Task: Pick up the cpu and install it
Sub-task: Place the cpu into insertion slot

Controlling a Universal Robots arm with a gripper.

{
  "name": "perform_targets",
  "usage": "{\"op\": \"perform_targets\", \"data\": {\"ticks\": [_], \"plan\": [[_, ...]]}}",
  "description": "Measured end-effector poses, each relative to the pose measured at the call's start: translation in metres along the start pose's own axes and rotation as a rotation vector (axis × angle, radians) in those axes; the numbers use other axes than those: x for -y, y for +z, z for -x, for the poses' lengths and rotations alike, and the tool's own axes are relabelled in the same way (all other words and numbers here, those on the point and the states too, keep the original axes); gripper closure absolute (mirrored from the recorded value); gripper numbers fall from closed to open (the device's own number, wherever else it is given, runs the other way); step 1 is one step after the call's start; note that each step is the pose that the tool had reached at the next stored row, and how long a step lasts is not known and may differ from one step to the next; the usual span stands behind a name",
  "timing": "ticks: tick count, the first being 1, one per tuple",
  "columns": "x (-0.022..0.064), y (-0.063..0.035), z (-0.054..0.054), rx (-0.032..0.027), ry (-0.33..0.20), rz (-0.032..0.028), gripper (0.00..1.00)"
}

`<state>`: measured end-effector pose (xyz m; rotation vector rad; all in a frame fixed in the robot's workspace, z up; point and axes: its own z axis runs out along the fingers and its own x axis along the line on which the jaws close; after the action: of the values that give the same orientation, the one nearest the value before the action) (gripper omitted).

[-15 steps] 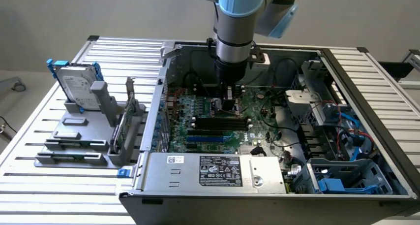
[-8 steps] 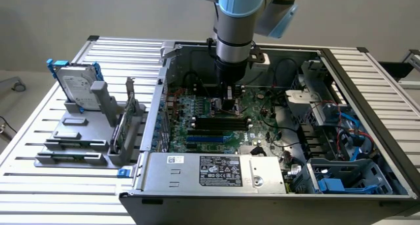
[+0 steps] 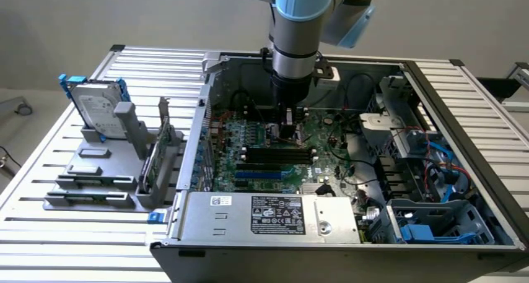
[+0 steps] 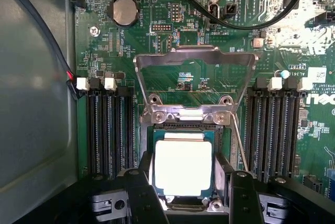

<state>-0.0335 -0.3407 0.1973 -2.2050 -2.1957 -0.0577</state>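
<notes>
On a slatted metal table [image 3: 58, 233] before a plain grey wall [image 3: 124, 17], the open computer case [image 3: 467, 113] holds the cpu [image 4: 183, 167]: square, flat, plate upward, in its socket [image 4: 184, 127], gripped by the wide-set gripper [image 4: 187, 182].

The slatted metal table [image 3: 66, 239] bears an open computer case [image 3: 331, 262] and grey rack [image 3: 91, 190].
</notes>
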Motion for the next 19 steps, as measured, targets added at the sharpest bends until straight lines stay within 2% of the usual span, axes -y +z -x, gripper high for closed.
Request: {"op": "perform_targets", "data": {"ticks": [8, 19], "plan": [[-0.0012, 0.0000, 0.0000, 0.0029, 0.003, 0.0001, 0.45], [-0.0010, -0.0001, 0.0017, 0.0032, 0.014, 0.0006, 0.45]]}}
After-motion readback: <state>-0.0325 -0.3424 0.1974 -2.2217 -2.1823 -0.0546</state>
